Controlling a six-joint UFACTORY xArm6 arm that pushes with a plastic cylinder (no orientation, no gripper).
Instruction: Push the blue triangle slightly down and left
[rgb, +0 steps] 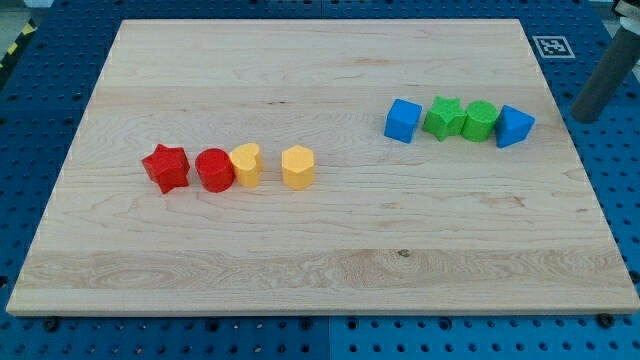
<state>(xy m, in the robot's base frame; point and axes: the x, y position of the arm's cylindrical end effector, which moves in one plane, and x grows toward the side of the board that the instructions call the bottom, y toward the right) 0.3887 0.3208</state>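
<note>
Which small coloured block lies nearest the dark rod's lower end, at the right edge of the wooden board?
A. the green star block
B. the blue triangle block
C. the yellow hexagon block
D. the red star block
B: the blue triangle block ends the right-hand row on the wooden board, and my tip sits just to the view's right of it, apart from it.

On the pale wooden board (320, 270), a red star (166, 167), red cylinder (214, 170), yellow heart (246, 165) and yellow hexagon (298, 167) formed one row, while a blue cube (403, 120), green star (443, 117) and green cylinder (480, 120) formed another.
</note>
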